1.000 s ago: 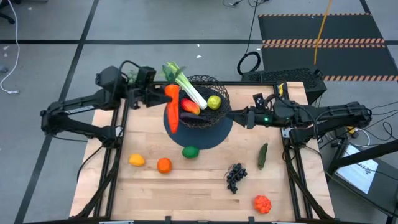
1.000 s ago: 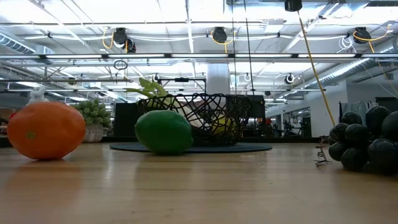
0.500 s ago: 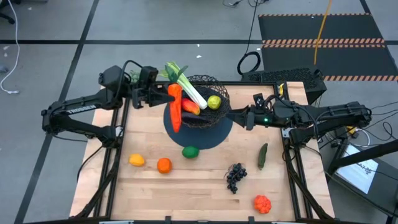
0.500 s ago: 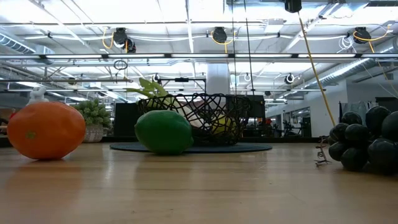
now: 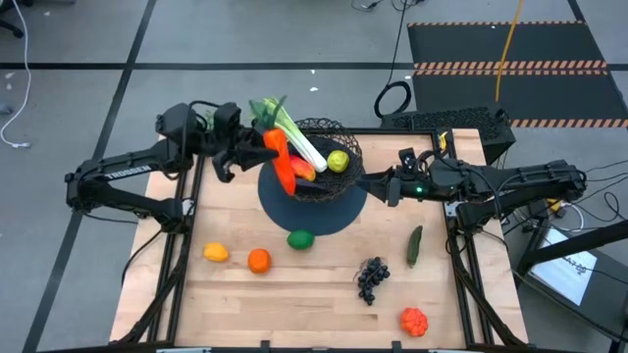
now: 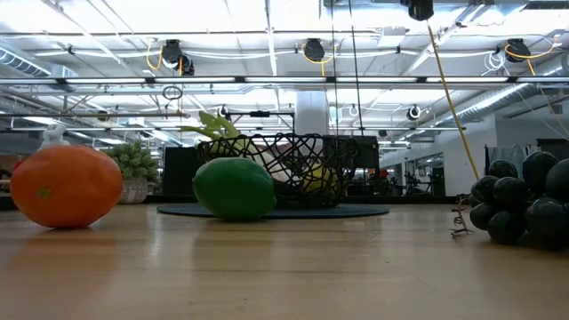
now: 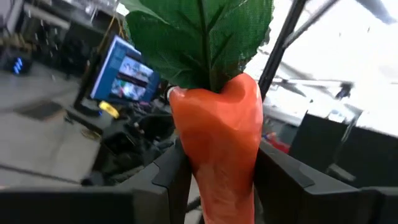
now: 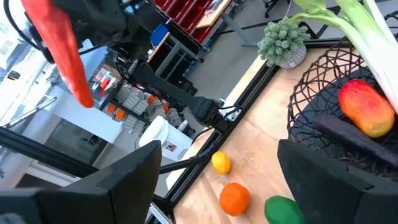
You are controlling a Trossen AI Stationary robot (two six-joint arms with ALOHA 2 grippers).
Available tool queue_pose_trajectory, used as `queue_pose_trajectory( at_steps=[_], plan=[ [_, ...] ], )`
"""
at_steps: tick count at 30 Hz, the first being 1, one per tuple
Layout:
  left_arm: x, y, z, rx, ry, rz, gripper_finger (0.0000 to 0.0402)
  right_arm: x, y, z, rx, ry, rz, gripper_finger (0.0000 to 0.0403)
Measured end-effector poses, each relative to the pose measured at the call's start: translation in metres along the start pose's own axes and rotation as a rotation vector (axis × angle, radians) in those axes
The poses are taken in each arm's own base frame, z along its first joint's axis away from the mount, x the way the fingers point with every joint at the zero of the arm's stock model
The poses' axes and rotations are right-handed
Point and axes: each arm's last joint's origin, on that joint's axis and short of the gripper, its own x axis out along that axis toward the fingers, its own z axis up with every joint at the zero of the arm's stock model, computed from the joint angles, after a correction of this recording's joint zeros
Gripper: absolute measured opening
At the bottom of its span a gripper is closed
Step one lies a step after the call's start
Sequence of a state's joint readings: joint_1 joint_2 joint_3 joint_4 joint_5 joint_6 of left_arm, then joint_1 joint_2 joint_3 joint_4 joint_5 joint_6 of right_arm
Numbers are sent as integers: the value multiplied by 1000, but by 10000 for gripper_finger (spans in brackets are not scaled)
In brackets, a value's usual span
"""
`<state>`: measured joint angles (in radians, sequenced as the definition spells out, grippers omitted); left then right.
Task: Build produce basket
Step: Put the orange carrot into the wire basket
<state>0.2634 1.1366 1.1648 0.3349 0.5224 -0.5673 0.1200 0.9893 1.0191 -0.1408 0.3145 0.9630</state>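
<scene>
The left gripper was clamped on the carrot, its fingers pressing the carrot's flanks just below the green leaves; the carrot hung tilted in the air over the near-left rim of the basket. The basket stood on a dark round mat near the far edge of the worktop, about midway along it. It held a leek that jutted over the rim toward the far-left corner, a lemon, a red-yellow mango and a dark elongated item that could not be identified. The right gripper sat just beside the basket's right side, its jaws spread wide and empty. On the bare worktop nearer the front edge lay a lime at the mat's edge, an orange, a small yellow-orange fruit, dark grapes, a cucumber toward the right edge, and a red-orange fruit near the front-right corner.
</scene>
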Motion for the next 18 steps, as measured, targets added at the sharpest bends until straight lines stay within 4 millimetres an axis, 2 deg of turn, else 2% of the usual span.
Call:
queue_pose_trajectory(
  at_steps=[9,18],
  plan=[
    [0,0,0,216,1,0,152,0,0,0,5,0,-1,313],
    [0,0,0,358,1,0,152,0,0,0,5,-2,-1,313]
  ],
)
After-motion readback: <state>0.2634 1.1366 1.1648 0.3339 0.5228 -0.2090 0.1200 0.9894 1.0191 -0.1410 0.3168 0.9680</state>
